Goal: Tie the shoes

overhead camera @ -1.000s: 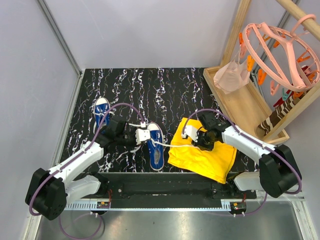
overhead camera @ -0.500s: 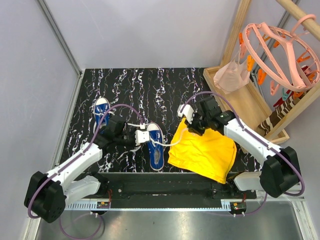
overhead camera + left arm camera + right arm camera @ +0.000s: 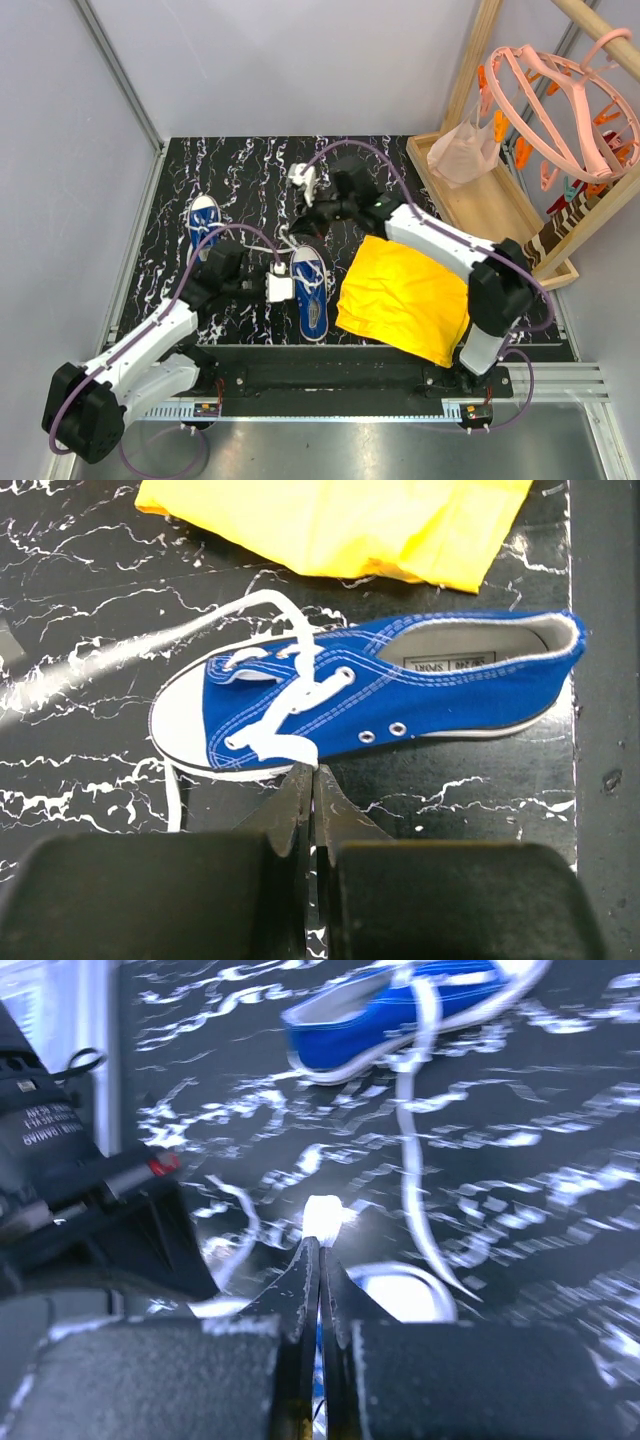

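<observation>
Pinching laces of the shoe, left hand and right hand sit near yellow cloth.

Top camera overhead, far; wrist cameras close; top, left share shoe.

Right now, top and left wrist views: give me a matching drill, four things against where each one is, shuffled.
Things:
1. lace
2. second shoe
3. yellow cloth
4. pink hanger

Places:
A. hooked over the wooden pole on the right
B. pinched at the tip of the left fingers
C. by the left edge of the table, toe pointing away from the arms
D. lying on the table, right of the middle shoe

Pairs: 1-B, 2-C, 3-D, 4-A
</observation>
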`<state>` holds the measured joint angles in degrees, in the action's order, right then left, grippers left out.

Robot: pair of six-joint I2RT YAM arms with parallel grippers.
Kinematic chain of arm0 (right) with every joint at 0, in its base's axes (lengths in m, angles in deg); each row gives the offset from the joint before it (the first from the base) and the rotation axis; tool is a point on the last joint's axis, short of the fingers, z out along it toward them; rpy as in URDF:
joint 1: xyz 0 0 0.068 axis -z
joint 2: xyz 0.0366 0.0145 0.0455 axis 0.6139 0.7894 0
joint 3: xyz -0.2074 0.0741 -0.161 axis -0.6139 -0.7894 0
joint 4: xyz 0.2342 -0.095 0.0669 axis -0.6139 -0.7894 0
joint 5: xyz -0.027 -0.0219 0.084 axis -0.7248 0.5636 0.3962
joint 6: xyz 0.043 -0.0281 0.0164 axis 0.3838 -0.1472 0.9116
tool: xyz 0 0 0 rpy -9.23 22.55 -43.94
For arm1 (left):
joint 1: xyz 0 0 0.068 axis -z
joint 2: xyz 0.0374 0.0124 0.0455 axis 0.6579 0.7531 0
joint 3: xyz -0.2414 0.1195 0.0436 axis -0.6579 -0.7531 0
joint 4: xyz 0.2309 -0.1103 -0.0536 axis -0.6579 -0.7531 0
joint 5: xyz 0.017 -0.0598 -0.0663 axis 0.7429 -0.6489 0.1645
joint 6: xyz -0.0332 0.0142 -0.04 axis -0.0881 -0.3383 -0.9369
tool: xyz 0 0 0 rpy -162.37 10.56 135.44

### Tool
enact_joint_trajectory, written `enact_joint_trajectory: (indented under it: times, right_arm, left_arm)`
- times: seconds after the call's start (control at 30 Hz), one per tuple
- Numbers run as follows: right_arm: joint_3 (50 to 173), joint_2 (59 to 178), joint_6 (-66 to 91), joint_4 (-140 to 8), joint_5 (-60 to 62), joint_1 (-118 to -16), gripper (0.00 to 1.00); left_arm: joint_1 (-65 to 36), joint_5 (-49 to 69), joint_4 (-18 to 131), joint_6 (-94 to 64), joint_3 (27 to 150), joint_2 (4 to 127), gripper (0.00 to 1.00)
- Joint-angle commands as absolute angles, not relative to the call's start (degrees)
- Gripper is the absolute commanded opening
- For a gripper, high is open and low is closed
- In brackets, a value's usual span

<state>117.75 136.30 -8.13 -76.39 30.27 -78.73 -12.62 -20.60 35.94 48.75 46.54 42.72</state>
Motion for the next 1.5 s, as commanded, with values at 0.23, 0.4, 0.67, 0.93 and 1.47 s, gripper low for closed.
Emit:
enact_joint_trajectory:
  times: [0.23,0.4,0.67,0.93,1.47]
  right_arm:
    - [123.4,148.5,-0.3,-66.9,33.5,-85.9,0.0]
    - [127.0,153.0,0.4,-69.5,34.7,-86.0,0.16]
    - [126.7,145.4,-0.5,-79.7,36.4,-81.5,0.62]
    - [115.8,134.5,-2.8,-90.6,42.3,-76.2,0.6]
    - [115.9,142.1,-5.2,-90.1,47.2,-76.7,0.66]
  left_arm:
    - [-11.9,-22.4,38.7,53.2,42.7,39.5,0.0]
    - [-12.0,-21.6,39.5,51.1,42.5,40.8,0.0]
    - [-12.5,-21.1,45.7,44.6,42.4,42.8,0.0]
    - [-13.1,-20.2,53.0,39.3,42.5,45.0,0.0]
    - [-12.9,-23.3,54.7,43.9,43.9,47.7,0.0]
